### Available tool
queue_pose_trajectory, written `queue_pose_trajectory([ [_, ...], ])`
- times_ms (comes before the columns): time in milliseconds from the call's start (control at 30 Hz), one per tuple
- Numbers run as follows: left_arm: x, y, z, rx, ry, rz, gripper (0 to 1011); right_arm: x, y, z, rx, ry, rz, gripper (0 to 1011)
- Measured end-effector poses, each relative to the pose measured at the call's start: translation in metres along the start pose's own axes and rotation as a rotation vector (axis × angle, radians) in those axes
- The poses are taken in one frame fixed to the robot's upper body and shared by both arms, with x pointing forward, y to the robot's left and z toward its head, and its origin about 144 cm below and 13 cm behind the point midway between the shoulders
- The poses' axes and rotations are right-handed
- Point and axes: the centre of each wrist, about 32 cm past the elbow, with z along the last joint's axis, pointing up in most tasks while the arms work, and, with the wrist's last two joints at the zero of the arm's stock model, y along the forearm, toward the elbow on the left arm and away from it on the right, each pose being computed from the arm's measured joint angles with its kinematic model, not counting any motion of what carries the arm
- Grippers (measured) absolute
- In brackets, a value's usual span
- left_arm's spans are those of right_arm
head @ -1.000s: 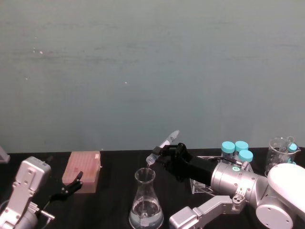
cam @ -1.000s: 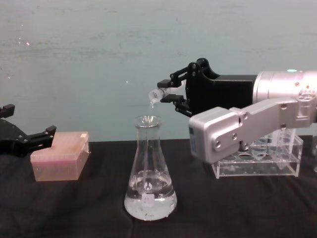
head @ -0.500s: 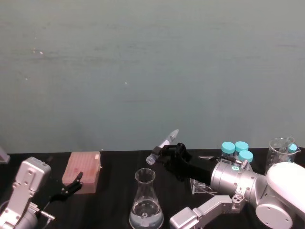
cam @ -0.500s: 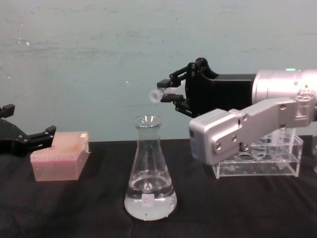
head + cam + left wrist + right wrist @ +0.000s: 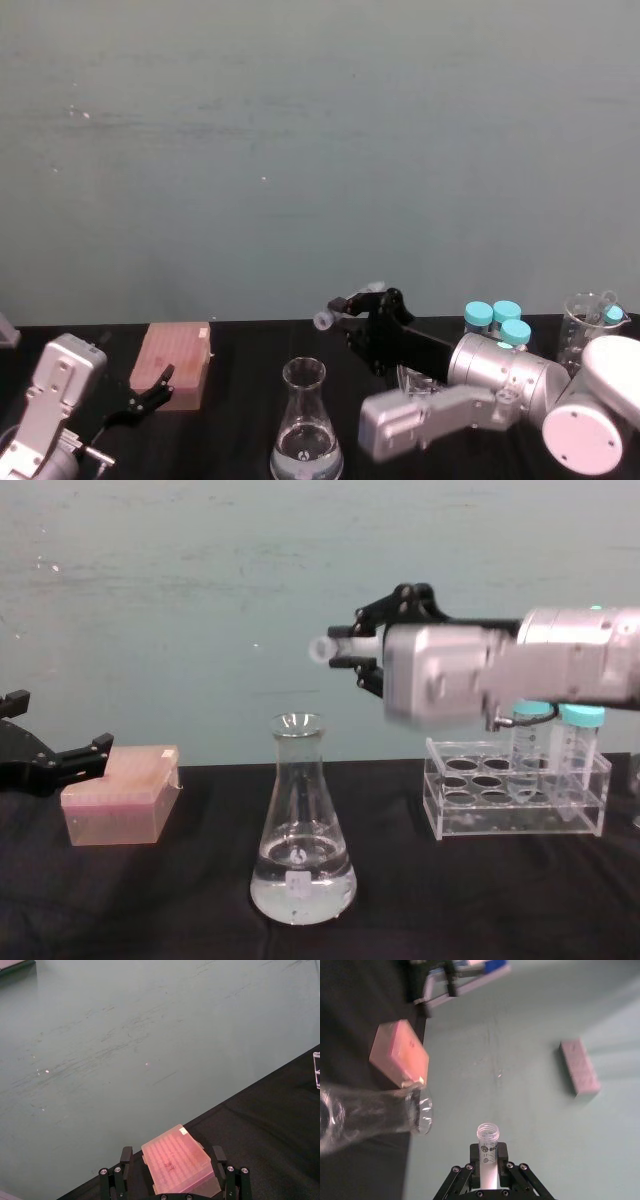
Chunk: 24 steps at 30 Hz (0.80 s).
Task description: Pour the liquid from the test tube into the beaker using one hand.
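Right now the right gripper (image 5: 352, 648) sits in the upper middle of the chest view, clenched around the test tube (image 5: 325, 648), which lies nearly level with its open mouth pointing toward the frame's left, above and a little to the right of the beaker (image 5: 300, 830). In the right wrist view the tube (image 5: 488, 1144) stands out between the black fingers (image 5: 506, 1170), mouth bare, and it looks empty, though I cannot be sure. The beaker stands at lower centre of the chest view with clear liquid (image 5: 302, 885) pooled in its wide base, so the pouring seems largely done. The tube looks light, stiff and smooth, so it probably needs a firm pinch across its middle, as it has now, or it could slip or twist. The beaker is glass, breakable, with a narrow neck, so it is best taken at the neck if ever moved. The left gripper (image 5: 172, 1185) is parked at the lower left of the head view, its fingers spread apart on either side of a pink box (image 5: 179, 1166) without touching it. A clear rack (image 5: 515, 800) with teal-capped tubes (image 5: 555, 740) stands at the right.
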Motion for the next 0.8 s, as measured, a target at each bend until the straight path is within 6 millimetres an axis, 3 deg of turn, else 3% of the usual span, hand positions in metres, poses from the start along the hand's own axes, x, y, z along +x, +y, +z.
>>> queue_pose_trajectory([
  [267, 0.000, 0.000, 0.000, 0.000, 0.000, 0.000, 1000, 0.016, -0.009, -0.019, -0.043, 0.548, -0.005, 194],
  [433, 0.000, 0.000, 0.000, 0.000, 0.000, 0.000, 1000, 0.023, -0.015, -0.035, -0.075, 0.757, -0.017, 194],
  [800, 0.000, 0.000, 0.000, 0.000, 0.000, 0.000, 1000, 0.025, -0.029, -0.065, -0.164, 1.044, -0.047, 194],
])
